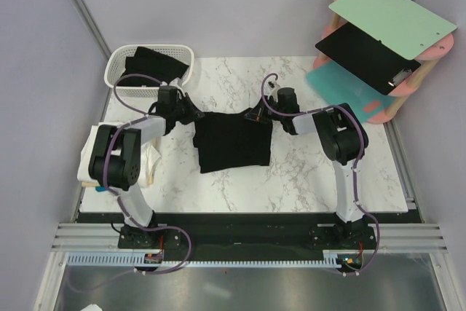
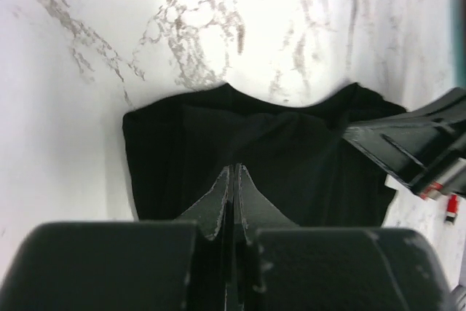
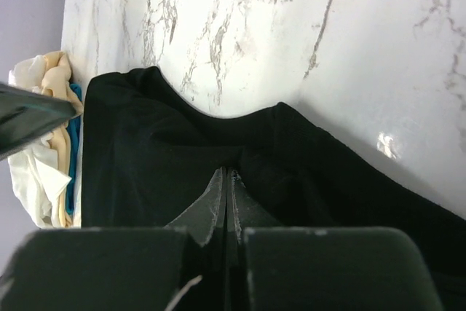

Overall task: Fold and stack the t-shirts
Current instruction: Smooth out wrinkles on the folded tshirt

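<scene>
From above, the black t-shirt [image 1: 233, 145] lay mid-frame on the marble table [image 1: 320, 172], with both grippers at its far edge. The wrist views showed the left gripper [image 2: 232, 172] and right gripper [image 3: 227, 174] pressed together, pinching its far edge. The cream and white t-shirts [image 3: 40, 136] sat cut off at the left edge.

black t-shirt [image 1: 233, 142], white-grey marbled table [image 1: 306, 180]

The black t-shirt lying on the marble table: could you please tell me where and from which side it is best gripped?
At its far edge, one corner per end effector, coming in from the outer sides. The black t-shirt lies flat, so only its edges offer cloth to pinch; the left end effector and right end effector are shut there.
</scene>
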`<state>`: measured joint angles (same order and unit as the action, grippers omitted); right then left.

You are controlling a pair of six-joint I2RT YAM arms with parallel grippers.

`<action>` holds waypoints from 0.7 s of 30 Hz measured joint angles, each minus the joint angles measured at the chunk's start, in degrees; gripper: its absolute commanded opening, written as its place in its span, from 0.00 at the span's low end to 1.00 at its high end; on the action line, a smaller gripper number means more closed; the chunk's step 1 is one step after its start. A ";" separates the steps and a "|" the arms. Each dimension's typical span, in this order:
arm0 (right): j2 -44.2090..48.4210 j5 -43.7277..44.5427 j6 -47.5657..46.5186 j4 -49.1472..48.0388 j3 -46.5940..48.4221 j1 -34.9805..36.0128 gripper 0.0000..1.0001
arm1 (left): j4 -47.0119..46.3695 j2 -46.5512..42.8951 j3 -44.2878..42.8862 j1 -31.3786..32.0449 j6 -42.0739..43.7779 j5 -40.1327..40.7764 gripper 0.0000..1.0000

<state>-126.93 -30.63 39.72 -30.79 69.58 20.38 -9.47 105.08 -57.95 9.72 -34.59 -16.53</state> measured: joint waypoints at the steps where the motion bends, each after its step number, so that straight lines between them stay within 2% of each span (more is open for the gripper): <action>1: 0.68 0.55 -0.52 0.96 -0.22 0.00 0.00 | 1.18 -2.32 0.48 -0.04 0.13 0.26 0.02; 3: 2.99 1.70 -1.64 3.85 -1.07 0.00 0.01 | 3.96 -8.09 1.07 -0.11 0.42 1.44 0.02; 7: 9.57 3.93 -4.33 10.45 -2.08 0.55 0.05 | 10.03 -17.99 0.72 0.04 1.01 4.26 0.13; 9: 12.96 4.94 -5.73 12.96 -2.08 1.44 0.08 | 14.80 -21.59 0.15 0.15 1.01 6.21 0.16; 12: 18.21 5.77 -7.26 15.52 -2.32 4.28 0.12 | 22.93 -24.39 -0.57 0.17 1.01 9.86 0.30; 13: 19.56 5.77 -7.52 15.76 -2.69 5.35 0.13 | 25.81 -24.81 -0.66 0.17 1.01 11.26 0.38; 14: 20.57 5.70 -7.63 15.89 -3.10 6.19 0.14 | 28.87 -24.98 -0.70 0.17 1.07 12.98 0.40; 16: 22.23 5.53 -7.63 15.74 -4.68 8.37 0.18 | 35.21 -24.98 -0.70 0.17 1.33 16.46 0.59; 18: 22.64 5.42 -7.43 15.69 -6.36 10.12 0.21 | 40.06 -24.98 -0.85 0.17 1.99 19.21 0.69; 19: 22.64 5.33 -7.28 15.72 -7.30 10.75 0.22 | 42.69 -24.94 -1.11 0.17 2.32 20.81 0.78; 21: 22.64 5.25 -6.82 15.98 -9.22 11.43 0.26 | 47.65 -24.24 -2.38 0.17 2.97 24.02 0.84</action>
<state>-104.29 -25.39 32.91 -14.81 60.36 31.81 38.17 80.84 -60.34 9.89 -31.62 7.49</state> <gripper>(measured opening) 0.214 0.742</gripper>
